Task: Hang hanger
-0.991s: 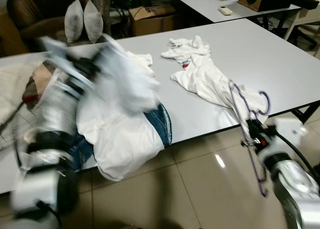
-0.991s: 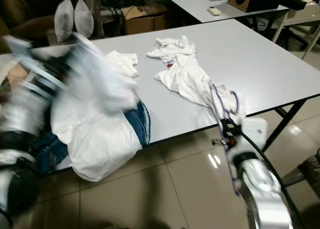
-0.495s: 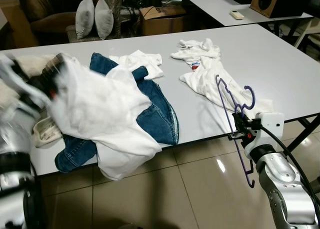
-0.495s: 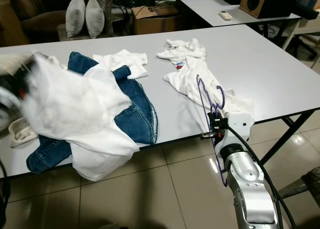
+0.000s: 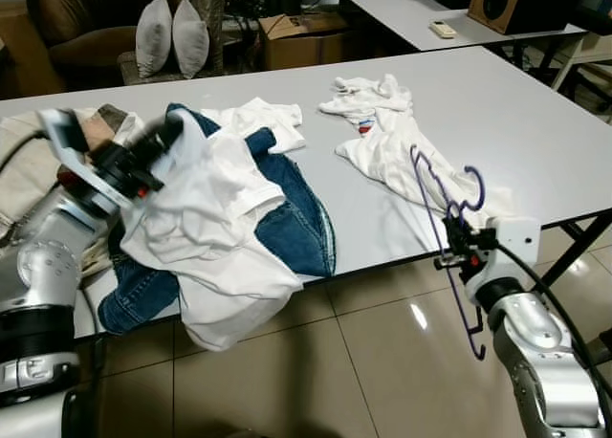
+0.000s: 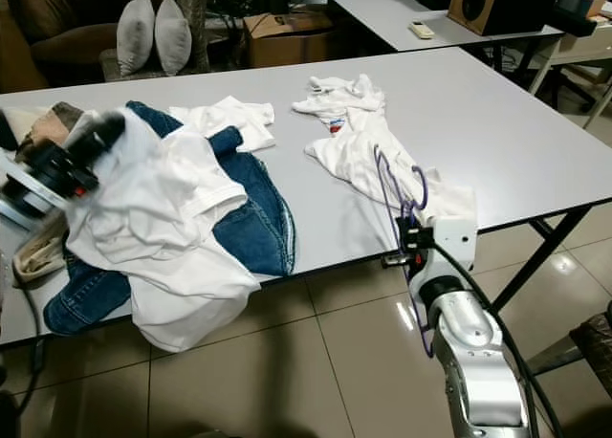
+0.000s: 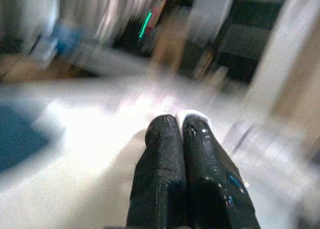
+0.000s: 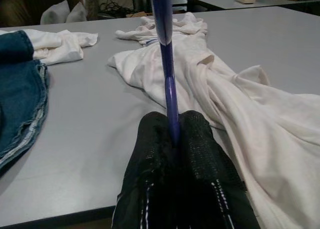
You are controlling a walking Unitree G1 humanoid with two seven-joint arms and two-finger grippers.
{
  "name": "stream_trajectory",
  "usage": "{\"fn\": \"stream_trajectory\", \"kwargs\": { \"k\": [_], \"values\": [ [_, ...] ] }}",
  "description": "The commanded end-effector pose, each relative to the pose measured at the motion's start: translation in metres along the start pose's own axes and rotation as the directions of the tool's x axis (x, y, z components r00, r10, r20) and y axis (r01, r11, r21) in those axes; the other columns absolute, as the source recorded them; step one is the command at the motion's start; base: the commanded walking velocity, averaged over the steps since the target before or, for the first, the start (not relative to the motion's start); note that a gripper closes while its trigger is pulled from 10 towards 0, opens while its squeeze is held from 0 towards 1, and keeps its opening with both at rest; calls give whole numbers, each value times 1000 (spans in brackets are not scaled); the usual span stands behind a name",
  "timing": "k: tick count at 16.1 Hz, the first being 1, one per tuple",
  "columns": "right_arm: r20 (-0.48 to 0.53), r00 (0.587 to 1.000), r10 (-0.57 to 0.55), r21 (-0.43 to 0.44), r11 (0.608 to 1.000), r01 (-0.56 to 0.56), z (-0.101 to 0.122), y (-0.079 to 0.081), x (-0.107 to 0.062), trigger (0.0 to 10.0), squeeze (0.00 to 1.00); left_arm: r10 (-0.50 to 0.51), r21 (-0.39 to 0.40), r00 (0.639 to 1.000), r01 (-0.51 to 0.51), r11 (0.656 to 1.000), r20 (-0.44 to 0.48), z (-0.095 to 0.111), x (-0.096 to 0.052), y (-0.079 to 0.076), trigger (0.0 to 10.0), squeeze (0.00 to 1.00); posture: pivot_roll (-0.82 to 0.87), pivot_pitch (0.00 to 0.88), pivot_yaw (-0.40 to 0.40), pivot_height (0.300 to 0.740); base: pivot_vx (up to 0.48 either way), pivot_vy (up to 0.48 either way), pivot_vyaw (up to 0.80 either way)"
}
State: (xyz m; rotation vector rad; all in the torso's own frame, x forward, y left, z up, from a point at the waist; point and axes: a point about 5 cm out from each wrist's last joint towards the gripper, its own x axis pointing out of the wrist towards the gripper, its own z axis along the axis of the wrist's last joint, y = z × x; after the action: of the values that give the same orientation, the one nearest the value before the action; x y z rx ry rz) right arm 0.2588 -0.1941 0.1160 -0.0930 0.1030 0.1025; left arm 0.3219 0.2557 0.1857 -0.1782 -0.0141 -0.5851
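Our right gripper [image 5: 457, 256] pinched the purple hanger [image 5: 442, 204] just off the table [image 5: 535, 122] edge. Our left gripper [image 6: 96, 132] clamped a white shirt [image 6: 163, 208]. We judged the shirt could slip, or drag the jeans [image 6: 253, 218] off.

hanger [image 5: 443, 213]: purple, thin
left hand [image 5: 164, 135]: black fingers, silver arm
right hand [image 8: 172, 139]: black fingers, silver arm
white shirt [image 5: 206, 232]: plain white
jeans [image 5: 292, 223]: blue denim
crumpled shirt [image 5: 387, 142]: white, small red-and-blue mark
tabletop [image 5: 535, 113]: pale grey
floor [image 5: 363, 361]: glossy beige tiles
pillows [image 5: 172, 36]: light grey
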Motion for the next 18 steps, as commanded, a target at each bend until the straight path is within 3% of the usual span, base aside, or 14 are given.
{"fn": "stream_trajectory", "kwargs": {
  "k": [1,2,3,4,5,6,7,8,9,10,13,14,18],
  "values": [
    [24,1000,15,-3,1000,-15,5,3,4,10000,0,54,116,983,-34,993,-176,-22,-2,1,0,0,-75,0,22,740,0,0,0],
    [23,999,22,-7,1000,-22,5,4,4,10000,0,13,176,973,28,984,-230,-23,0,-7,0,0,-71,0,20,740,0,0,0],
    [23,999,25,-8,1000,-25,4,5,5,10000,0,-66,187,981,100,977,-180,-10,7,-21,0,0,-71,0,20,740,0,0,0],
    [24,999,26,-7,1000,-26,5,5,6,10000,0,-128,151,989,137,979,-70,7,14,-31,0,0,-68,0,20,740,0,0,0],
    [27,999,26,-5,1000,-26,5,6,7,10000,0,-208,13,931,214,977,300,57,25,-47,0,0,-67,0,25,740,0,0,0],
    [30,999,24,-1,1000,-24,5,6,7,10000,0,-173,-108,836,266,958,521,85,23,-45,0,0,-65,0,26,740,0,0,0],
    [33,999,22,3,1000,-22,5,7,6,10000,0,-49,-263,700,331,906,712,109,16,-34,0,0,-63,0,30,740,0,0,0],
    [30,999,21,5,1000,-21,3,7,6,10000,0,24,-273,809,171,947,587,85,19,-19,0,0,-64,0,37,740,0,0,0],
    [28,999,20,6,1000,-20,2,8,5,10000,0,4,-228,903,104,968,429,56,22,-21,0,0,-65,0,41,740,0,0,0],
    [28,999,20,6,1000,-20,2,8,5,10000,0,7,-224,929,82,971,369,45,23,-21,0,0,-65,0,42,740,0,0,0],
    [28,1000,10,9,1000,-11,2,7,2,10000,0,45,-261,952,37,965,303,25,20,-20,0,0,-73,0,50,740,0,0,0],
    [26,1000,7,8,1000,-7,1,6,1,10000,0,53,-240,972,4,971,229,13,19,-17,0,0,-75,0,52,740,0,0,0],
    [26,1000,2,7,1000,-3,1,4,1,10000,0,62,-215,978,-18,976,200,1,12,-13,0,0,-73,0,47,740,0,0,0]
  ]
}}
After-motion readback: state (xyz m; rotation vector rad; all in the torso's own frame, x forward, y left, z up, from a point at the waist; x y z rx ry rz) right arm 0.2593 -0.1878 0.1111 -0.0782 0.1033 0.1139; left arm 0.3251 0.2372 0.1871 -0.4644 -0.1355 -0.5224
